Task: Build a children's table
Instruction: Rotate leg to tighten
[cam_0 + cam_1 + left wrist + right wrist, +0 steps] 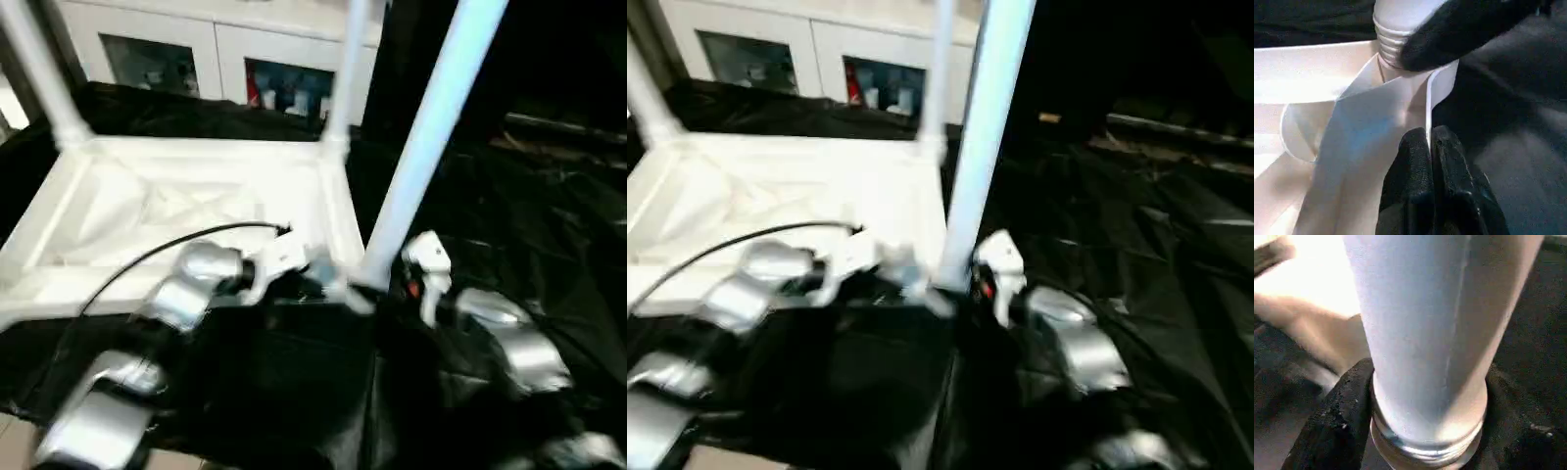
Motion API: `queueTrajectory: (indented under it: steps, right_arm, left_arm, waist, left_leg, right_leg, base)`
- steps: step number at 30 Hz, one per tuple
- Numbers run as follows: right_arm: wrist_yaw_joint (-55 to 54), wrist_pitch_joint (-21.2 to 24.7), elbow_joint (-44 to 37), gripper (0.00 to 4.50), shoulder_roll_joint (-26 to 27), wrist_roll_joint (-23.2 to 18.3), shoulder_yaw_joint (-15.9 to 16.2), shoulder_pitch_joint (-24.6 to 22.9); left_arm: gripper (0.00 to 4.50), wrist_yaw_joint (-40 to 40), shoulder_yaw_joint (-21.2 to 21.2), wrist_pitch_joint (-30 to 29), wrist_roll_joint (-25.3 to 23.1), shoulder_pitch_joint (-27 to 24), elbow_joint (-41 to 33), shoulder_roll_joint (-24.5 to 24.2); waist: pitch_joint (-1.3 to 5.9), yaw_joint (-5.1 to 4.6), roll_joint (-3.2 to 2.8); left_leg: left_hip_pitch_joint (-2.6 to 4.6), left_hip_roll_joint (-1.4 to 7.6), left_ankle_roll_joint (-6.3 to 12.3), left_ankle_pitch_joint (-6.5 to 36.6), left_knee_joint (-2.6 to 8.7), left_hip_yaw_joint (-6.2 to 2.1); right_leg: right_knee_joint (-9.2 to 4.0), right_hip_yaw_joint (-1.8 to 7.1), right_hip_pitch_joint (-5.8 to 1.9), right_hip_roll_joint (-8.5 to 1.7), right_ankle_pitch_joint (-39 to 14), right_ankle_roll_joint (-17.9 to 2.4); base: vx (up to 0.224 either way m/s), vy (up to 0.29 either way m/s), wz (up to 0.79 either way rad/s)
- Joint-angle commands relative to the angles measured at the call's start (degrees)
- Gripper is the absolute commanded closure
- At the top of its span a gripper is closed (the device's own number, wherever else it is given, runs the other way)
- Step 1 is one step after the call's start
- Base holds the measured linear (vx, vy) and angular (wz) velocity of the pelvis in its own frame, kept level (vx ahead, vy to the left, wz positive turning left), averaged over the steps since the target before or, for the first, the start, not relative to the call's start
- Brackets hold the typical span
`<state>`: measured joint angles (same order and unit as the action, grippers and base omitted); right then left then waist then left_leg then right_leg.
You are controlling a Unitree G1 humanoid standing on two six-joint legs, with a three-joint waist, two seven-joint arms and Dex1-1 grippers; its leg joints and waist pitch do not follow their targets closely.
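Leg (421,147) stands nearly upright, tilted right, over the tabletop's (196,211) near right corner socket, right gripper (1425,431) grasping its collar; left gripper (1429,161) pinches the corner rim.

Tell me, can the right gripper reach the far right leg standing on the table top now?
Probably not now: the right gripper is shut on the near leg, which stands between it and the far right leg.
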<state>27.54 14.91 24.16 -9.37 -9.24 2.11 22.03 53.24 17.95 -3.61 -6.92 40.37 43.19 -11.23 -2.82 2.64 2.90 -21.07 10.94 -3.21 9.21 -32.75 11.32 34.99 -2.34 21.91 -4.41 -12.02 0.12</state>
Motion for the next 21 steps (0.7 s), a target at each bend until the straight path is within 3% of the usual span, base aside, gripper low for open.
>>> queueTrajectory:
  steps: [1, 3, 6, 7, 8, 10, 13, 21]
  right_arm:
    - [-4.93, 3.46, 2.7, 1.78, 0.23, 0.95, -1.0, -1.27]
    - [-8.97, 3.68, 2.37, 1.78, 3.94, 1.93, 0.01, -1.61]
    - [-9.84, 1.85, 2.25, 1.78, 5.37, 2.08, 0.4, -1.66]
    - [-9.59, 1.2, 2.25, 1.43, 5.55, 2.03, 0.55, -1.64]
    - [-9.33, 0.69, 2.27, 1.43, 5.61, 2.01, 0.61, -1.5]
    - [-8.21, 0.08, 2.14, 1.06, 5.32, 1.8, 0.71, -1.24]
    - [-7.17, 0.14, 1.23, 0.89, 4.75, 1.95, 0.72, -0.97]
    - [11.45, -0.79, -3.94, 0.89, -4.77, -1.02, 3.45, -2.21]
  left_arm:
    - [4.5, -6.27, -1.14, -1.45, 0.24, 0.12, 1.88, 1.89]
    - [4.5, -10.27, -0.93, -3.79, 0.54, 1.29, 2.68, 7.16]
    - [4.5, -10.21, 0.14, -2.7, 0.13, 1.55, 2.86, 8.97]
    - [4.5, -9.89, 0.44, -2.19, -0.06, 1.6, 3.02, 9.24]
    - [4.5, -9.23, 0.59, -1.63, -0.17, 1.6, 3.21, 9.33]
    - [4.5, -7.95, 0.85, -0.81, -0.34, 1.33, 2.98, 8.8]
    - [4.5, -6.53, 0.82, -0.06, -0.56, 0.97, 2.7, 7.61]
    - [4.5, 4.98, 1.58, 3.57, 0.43, -1.02, -0.59, 0.43]
  waist:
    - [3.0, -0.06, 0.29]
    - [3.01, 0.12, 0.01]
    - [3.11, 0.56, 0.17]
    - [3.1, 0.59, 0.17]
    - [3.15, 0.61, -0.01]
    - [3.06, 0.59, 0.06]
    - [3.02, 0.56, 0.03]
    - [3.2, 0.89, 0.31]
  left_leg:
    - [1.51, 2.36, -1.79, 18.84, 3.81, -1.4]
    - [1.57, 2.47, -1.2, 18.58, 3.73, -1.27]
    - [1.18, 2.31, -0.02, 16.84, 3.71, -1.18]
    - [1.14, 2.27, 0.17, 16.79, 3.71, -1.17]
    - [1.06, 2.27, 0.28, 16.67, 3.76, -1.21]
    - [1.01, 2.26, 0.39, 17.14, 3.81, -1.24]
    - [0.96, 2.33, 0.21, 18.0, 3.95, -1.37]
    - [0.59, 2.46, 2.19, 14.89, 3.69, -1.2]
  right_leg:
    - [-5.52, 2.22, -0.84, -3.87, -20.93, -9.33]
    - [-5.67, 2.44, -0.68, -3.9, -19.5, -9.38]
    - [-5.58, 2.44, -1.03, -3.83, -17.25, -8.83]
    - [-5.59, 2.42, -1.05, -3.81, -17.13, -8.76]
    - [-5.57, 2.4, -1.16, -3.8, -16.77, -8.67]
    - [-5.69, 2.34, -1.13, -3.82, -17.63, -8.4]
    - [-5.78, 2.3, -1.08, -3.87, -19.14, -8.05]
    - [-5.19, 2.2, -1.64, -3.93, -13.97, -9.59]
  base:
    - [0.0, 0.0, 0.0]
    - [0.0, 0.0, 0.0]
    - [0.0, 0.0, 0.0]
    - [0.0, 0.0, 0.0]
    - [0.0, 0.0, 0.0]
    - [0.0, 0.0, 0.0]
    - [0.0, 0.0, 0.0]
    - [0.0, 0.0, 0.0]
